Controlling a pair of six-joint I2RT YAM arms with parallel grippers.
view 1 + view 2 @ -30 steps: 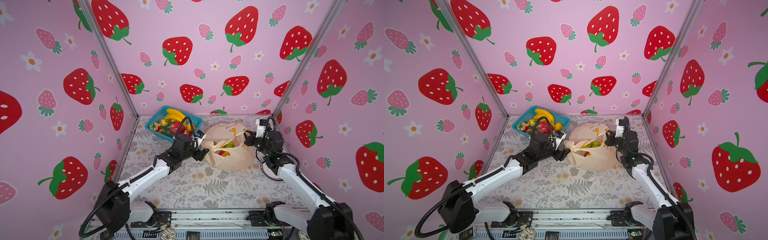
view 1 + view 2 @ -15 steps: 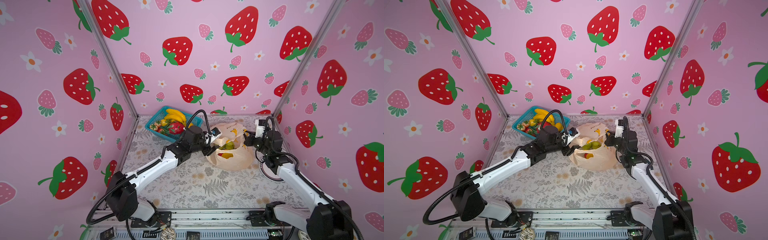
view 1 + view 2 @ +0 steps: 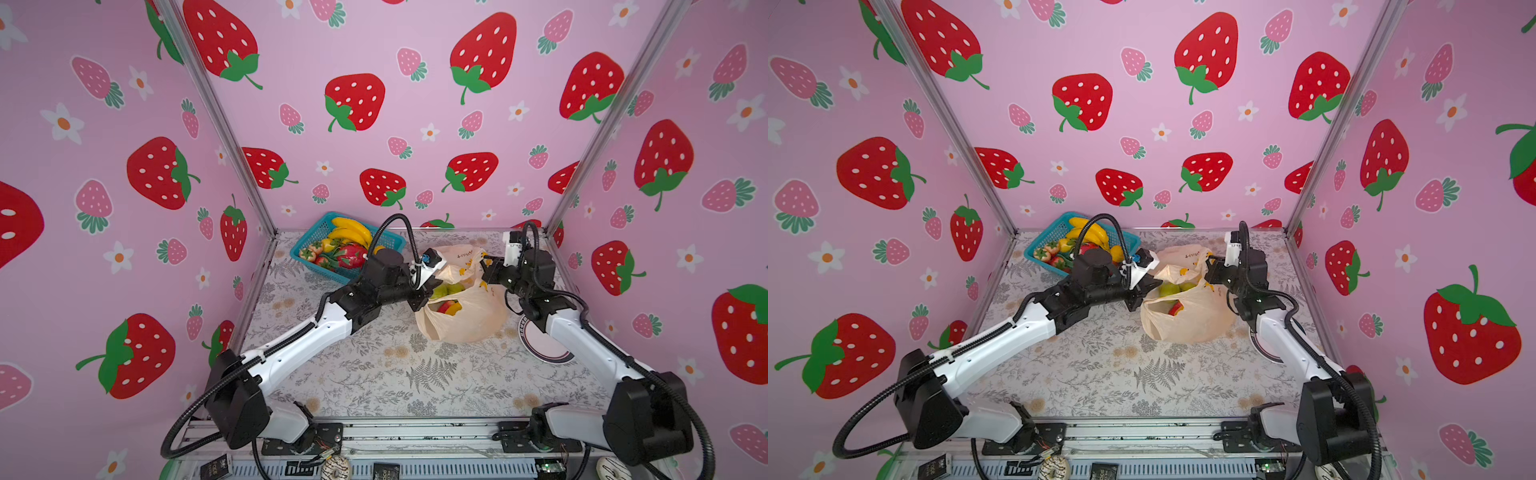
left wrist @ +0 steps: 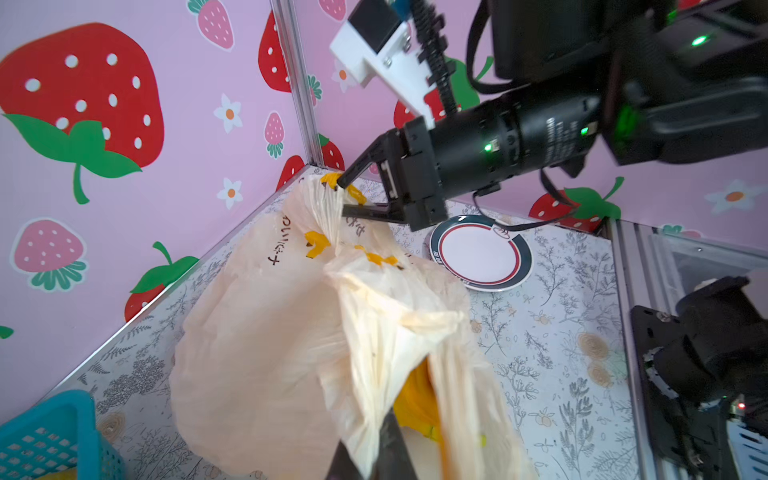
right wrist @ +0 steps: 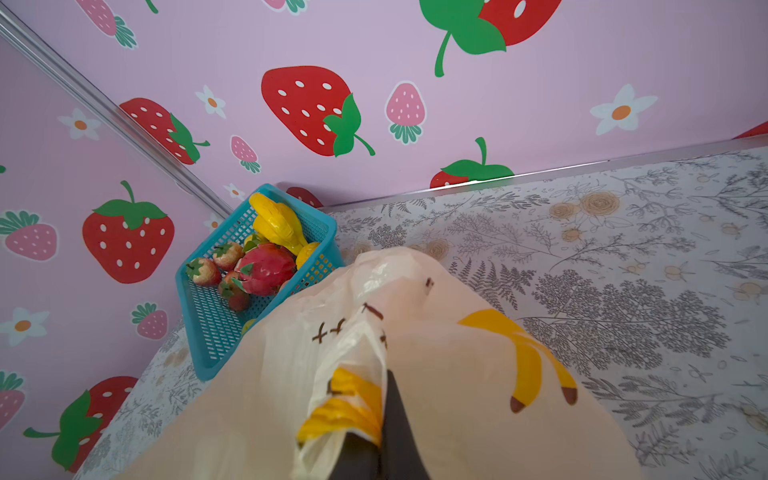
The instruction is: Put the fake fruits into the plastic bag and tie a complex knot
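The left end effector [image 4: 370,453] is clamped on one side of the plastic bag [image 3: 469,320] mouth. The right end effector [image 4: 344,196] pinches the opposite handle, and green pears [image 3: 444,290] show inside.

This was a staged robot test cell, not a home: pink strawberry-print wall panels [image 3: 374,50] on aluminium posts [image 3: 217,116] boxed in a floral tabletop [image 3: 374,374]. The left arm [image 3: 299,340] and right arm [image 3: 582,345] were bolted to a metal rail [image 3: 415,432] along the frame's lower edge.

left gripper [image 4: 370,457]: fingertips sunk in plastic bag [image 4: 257,332] film, cut off at the frame edge.
fake fruits [image 3: 444,290]: mostly veiled inside the bag.
basket [image 3: 307,243], ten o'clock from bag: near corner behind left arm.
plate [image 3: 540,347], four o'clock: partly under right arm.
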